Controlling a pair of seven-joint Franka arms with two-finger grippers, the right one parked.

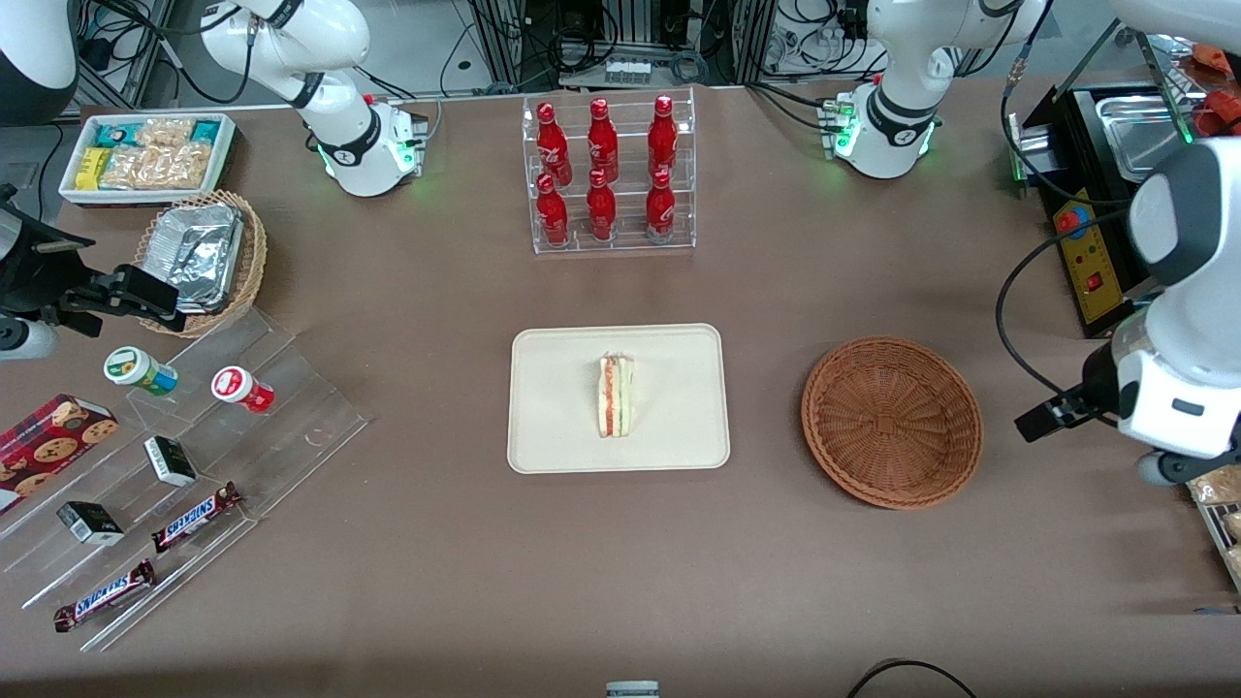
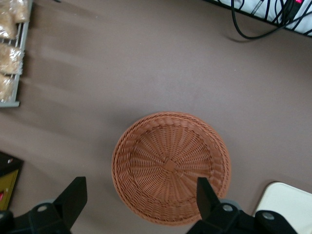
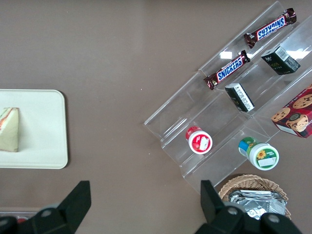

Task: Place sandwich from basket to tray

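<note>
One sandwich (image 1: 616, 395) sits on the one cream tray (image 1: 553, 436) (pale bread wedge, red-orange and green stripes on its cut edge). One reddish-brown wicker basket (image 1: 892, 421) lies beside it. The gripper (image 2: 139, 197) hovers over that basket, fingers (image 2: 73, 197) spread, holding nothing.

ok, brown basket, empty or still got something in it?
Empty. The basket shows only bare weave; the sandwich lies on the tray. The gripper hangs open above the basket.
</note>
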